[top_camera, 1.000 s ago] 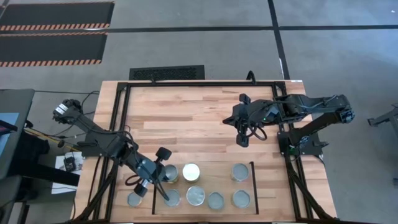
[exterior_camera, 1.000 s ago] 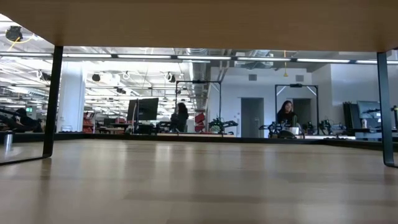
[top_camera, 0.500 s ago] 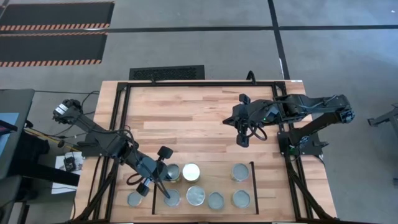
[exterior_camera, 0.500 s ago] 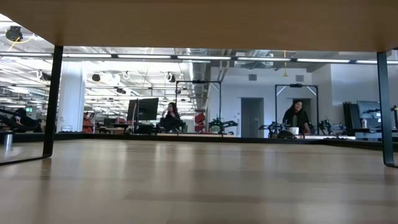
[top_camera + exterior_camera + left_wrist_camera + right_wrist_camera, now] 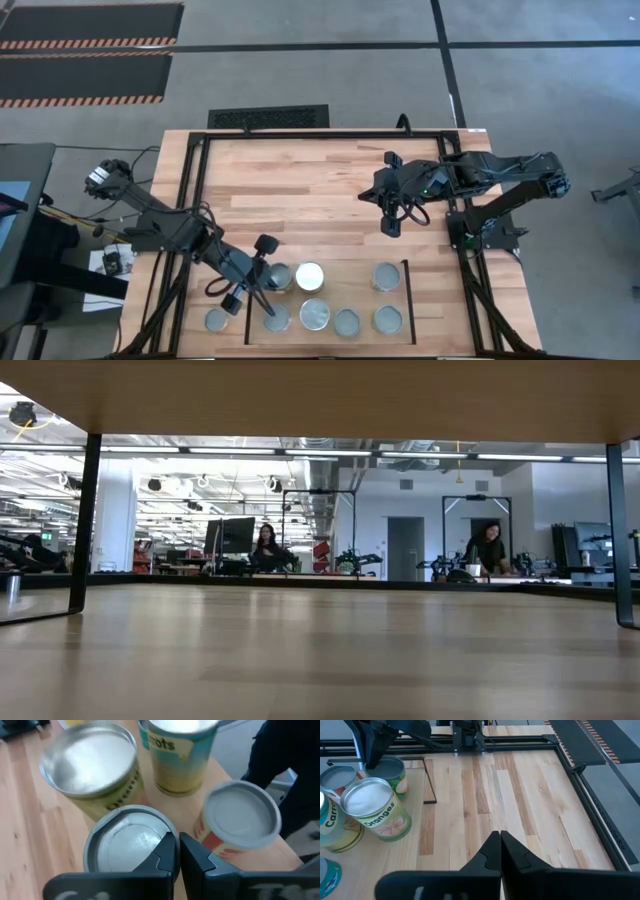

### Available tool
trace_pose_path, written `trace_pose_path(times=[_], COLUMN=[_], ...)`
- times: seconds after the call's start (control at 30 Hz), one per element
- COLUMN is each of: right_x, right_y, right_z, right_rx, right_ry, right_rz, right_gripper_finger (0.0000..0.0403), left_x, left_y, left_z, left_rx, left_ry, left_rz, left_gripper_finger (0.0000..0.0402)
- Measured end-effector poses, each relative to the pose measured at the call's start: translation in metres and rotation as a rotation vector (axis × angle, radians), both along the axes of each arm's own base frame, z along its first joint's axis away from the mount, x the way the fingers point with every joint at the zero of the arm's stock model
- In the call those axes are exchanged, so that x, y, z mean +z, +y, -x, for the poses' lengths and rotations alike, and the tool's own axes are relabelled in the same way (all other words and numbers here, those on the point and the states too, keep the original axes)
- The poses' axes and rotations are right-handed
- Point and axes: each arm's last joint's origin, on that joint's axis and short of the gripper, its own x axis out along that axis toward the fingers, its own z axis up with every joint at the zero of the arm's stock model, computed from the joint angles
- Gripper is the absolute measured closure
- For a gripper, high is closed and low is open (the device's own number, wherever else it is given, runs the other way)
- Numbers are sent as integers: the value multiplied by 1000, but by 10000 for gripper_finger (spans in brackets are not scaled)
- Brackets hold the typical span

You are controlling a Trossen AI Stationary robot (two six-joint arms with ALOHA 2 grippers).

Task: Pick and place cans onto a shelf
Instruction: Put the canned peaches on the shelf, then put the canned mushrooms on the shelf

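Note:
Several cans stand at the table's near edge on the light wood shelf section [image 5: 345,290] between two thin black bars. Among them are a white-topped can [image 5: 309,276] and a wider can [image 5: 315,314]. One can [image 5: 217,320] stands left of the left bar. My left gripper [image 5: 262,305] is shut, and its fingers point down over a grey-topped can [image 5: 125,842]. A red-labelled can [image 5: 242,817] stands beside that can. My right gripper [image 5: 388,228] is shut and hangs empty above bare wood at the table's middle right; it also shows in the right wrist view [image 5: 499,836]. My left gripper's shut fingertips [image 5: 170,845] stand over the rim [image 5: 162,827] of the grey-topped can, coming from above. I cannot tell whether they touch it. The can stands upright on the wood.
A black metal frame [image 5: 200,150] runs around the table. An Oranges can [image 5: 375,807] and others stand close together near the left arm. Bare wood [image 5: 300,190] lies across the table's far half. The low view shows people far off in the room.
My left gripper has crept a little toward the table's right edge, its fingers still shut. The can at my left gripper and the white-topped can have shifted slightly right; the other cans stand as before.

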Motion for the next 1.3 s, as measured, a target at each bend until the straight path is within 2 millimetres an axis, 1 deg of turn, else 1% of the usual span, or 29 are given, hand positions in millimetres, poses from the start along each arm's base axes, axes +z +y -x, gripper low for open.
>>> trace_pose_path(times=[0.27,0.53,0.87,1.1,1.2,1.3], right_x=[0,0,0,0,0,0], right_y=[0,0,0,0,0,0], right_z=[0,0,0,0,0,0], right_rx=[1,1,3,5,14,16], right_ry=[0,0,0,1,2,3], right_rz=[0,0,2,6,17,21], right_gripper_finger=[393,393,393,392,393,393], left_x=[-5,-9,-9,-8,0,17], left_y=[-4,-2,-2,-2,-3,-1], left_z=[8,12,12,11,10,10], left_rx=[4,35,49,48,48,80], left_ry=[75,124,128,115,98,53], left_rz=[-11,-40,-27,-18,-9,4], left_gripper_finger=[401,401,358,352,354,354])
